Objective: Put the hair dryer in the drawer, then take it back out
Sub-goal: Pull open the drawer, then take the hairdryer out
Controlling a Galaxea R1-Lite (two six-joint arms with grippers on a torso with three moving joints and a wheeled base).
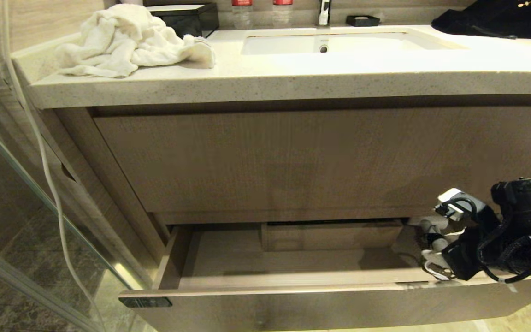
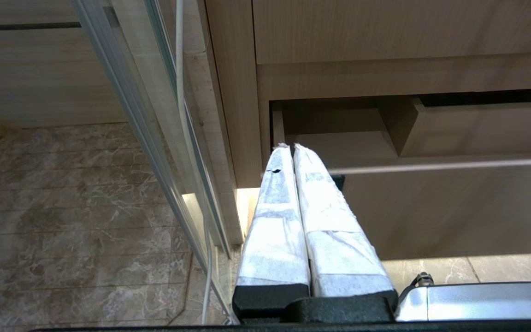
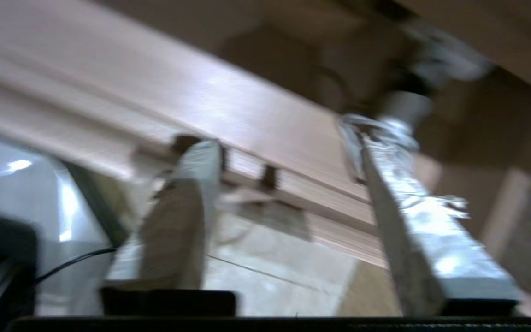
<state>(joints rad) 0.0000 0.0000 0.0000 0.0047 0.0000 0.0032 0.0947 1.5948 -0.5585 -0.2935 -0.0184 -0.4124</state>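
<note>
Judging from how things lie, the step in hand is settling the dryer in the drawer and letting it go, and doing it well means opening the pincer clear of the handle before it draws away and keeping clear of the bundled cord. Under the pale speckled stone worktop (image 1: 293, 83), the wide, shallow light-brown wood-grain drawer (image 1: 339, 304) stands pulled out, its pale interior mostly bare. At its right end the right pincer (image 1: 429, 249) reaches in over the front edge. In the right wrist view its two white-wrapped fingers (image 3: 187, 207) stand apart with only the drawer's front panel between them, so it looks released, not grasping. Just past one fingertip, inside the drawer's right end, lies the white hair dryer (image 3: 431, 74). It shows only as a blurred pale barrel on a grey stem, and I cannot make out its cord. The left pincer (image 2: 288, 147) hangs parked outside the drawer's left corner, fingers pressed together and holding nothing.
</note>
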